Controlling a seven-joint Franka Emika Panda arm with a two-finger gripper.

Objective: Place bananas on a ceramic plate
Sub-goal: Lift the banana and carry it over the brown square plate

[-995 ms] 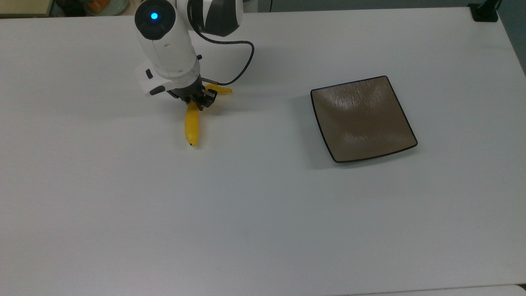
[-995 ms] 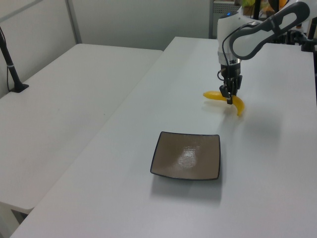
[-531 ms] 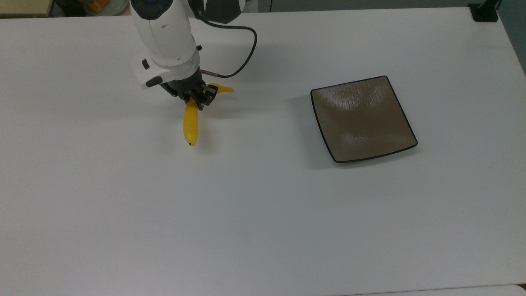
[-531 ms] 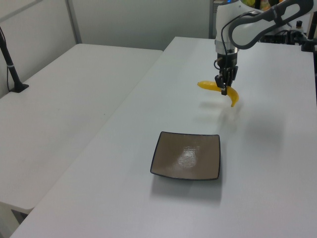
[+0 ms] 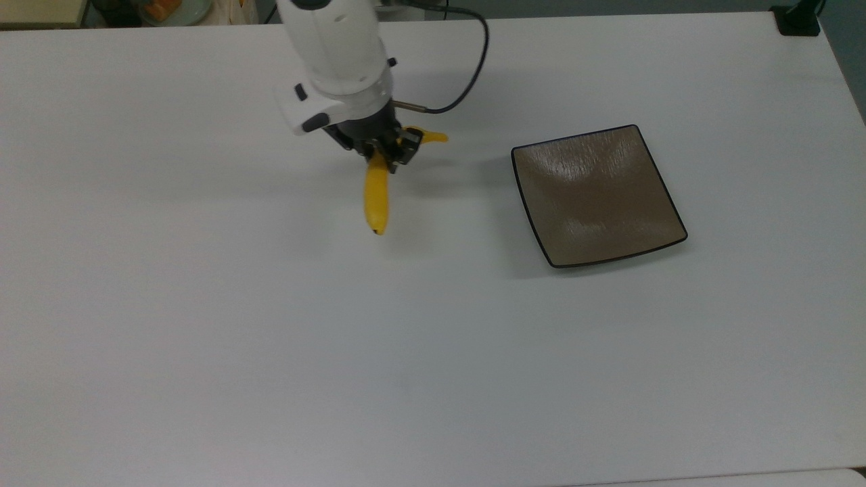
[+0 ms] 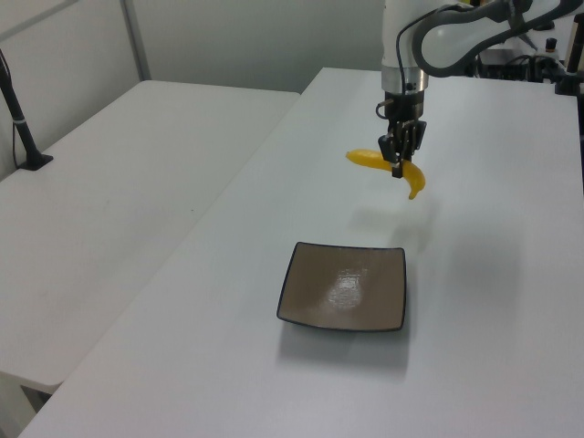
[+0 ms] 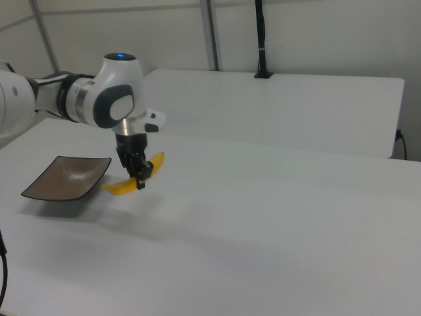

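A yellow curved banana (image 5: 376, 196) hangs in the air above the white table, held near its bend by my gripper (image 5: 384, 154), which is shut on it. The banana (image 6: 412, 179) casts a shadow on the table below it, so it is clear of the surface. The square brown-grey ceramic plate (image 5: 595, 196) with a black rim lies bare on the table, to the right of the banana in the top view. In the left view the plate (image 6: 343, 286) sits nearer the camera than my gripper (image 6: 398, 162). In the right view my gripper (image 7: 139, 176) holds the banana (image 7: 125, 187) just right of the plate (image 7: 66, 178).
The white table (image 5: 270, 352) stretches wide around the plate. A black cable (image 5: 467, 74) loops off the arm's wrist. A black post base (image 5: 798, 20) stands at the top view's far right corner. A second white table (image 6: 109, 182) lies at the left view's left.
My gripper has risen with the banana and carried it toward the plate, rightward in the top view. The banana has left the table. The plate has not moved.
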